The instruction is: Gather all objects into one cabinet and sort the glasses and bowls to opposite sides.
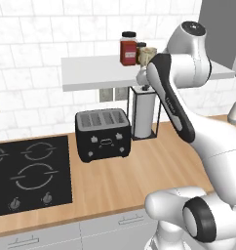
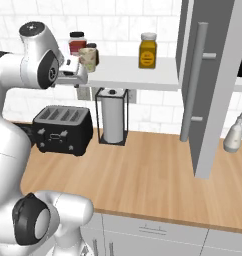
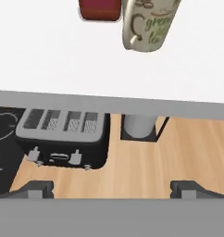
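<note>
Hand view shows my tool (image 3: 112, 187) spread fully wide, gripping nothing, just short of the white shelf (image 3: 63, 60). I see the speckled beige cup (image 3: 148, 25) standing on that shelf beside a red jar (image 3: 100, 10).

Landmark: black toaster (image 1: 103, 135) on wooden counter (image 1: 120, 183), against tiled wall. Black cooktop (image 1: 29, 173) just left of toaster, set into counter. Paper-towel roll in black wire holder (image 1: 143, 113) just right of toaster. White shelf (image 1: 95, 72) above toaster. Red jar, black lid (image 1: 128, 49), on shelf, above and right of toaster. Yellow jar, white lid (image 2: 148, 50), on shelf well right of toaster. White spouted bottle (image 2: 234, 133) on counter, far right of toaster. Grey drawer fronts (image 1: 86, 231) below counter edge.
</note>
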Controlling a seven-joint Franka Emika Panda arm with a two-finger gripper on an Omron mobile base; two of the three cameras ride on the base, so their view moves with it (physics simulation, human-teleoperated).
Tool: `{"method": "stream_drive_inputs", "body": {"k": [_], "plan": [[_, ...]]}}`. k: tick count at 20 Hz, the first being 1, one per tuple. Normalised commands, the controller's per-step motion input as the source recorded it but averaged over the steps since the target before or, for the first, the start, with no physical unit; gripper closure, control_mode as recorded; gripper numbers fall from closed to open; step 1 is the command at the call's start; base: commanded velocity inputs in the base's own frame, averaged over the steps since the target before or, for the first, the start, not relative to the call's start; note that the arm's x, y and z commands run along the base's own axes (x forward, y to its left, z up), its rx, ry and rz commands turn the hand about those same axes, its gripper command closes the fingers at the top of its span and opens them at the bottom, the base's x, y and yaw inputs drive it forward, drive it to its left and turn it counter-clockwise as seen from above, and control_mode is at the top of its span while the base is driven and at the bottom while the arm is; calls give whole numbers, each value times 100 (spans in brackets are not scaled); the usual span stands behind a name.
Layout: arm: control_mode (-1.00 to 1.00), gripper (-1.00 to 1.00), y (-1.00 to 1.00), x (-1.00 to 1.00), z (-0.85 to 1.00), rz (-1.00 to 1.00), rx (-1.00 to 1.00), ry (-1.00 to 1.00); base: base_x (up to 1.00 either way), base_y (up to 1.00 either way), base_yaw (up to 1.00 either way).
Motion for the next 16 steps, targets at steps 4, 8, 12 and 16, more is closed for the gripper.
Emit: {"method": "stream_drive_inputs", "body": {"k": [4, 8, 12, 16], "plan": [[-100, -100, 0, 22, 41, 0, 0, -9, 0, 0, 0], [-100, -100, 2, 39, 30, -2, 0, -14, 0, 0, 0], [-100, -100, 3, 50, 19, -3, 0, -15, 0, 0, 0], [-100, -100, 1, 40, 16, -3, 0, -14, 0, 0, 0]]}}
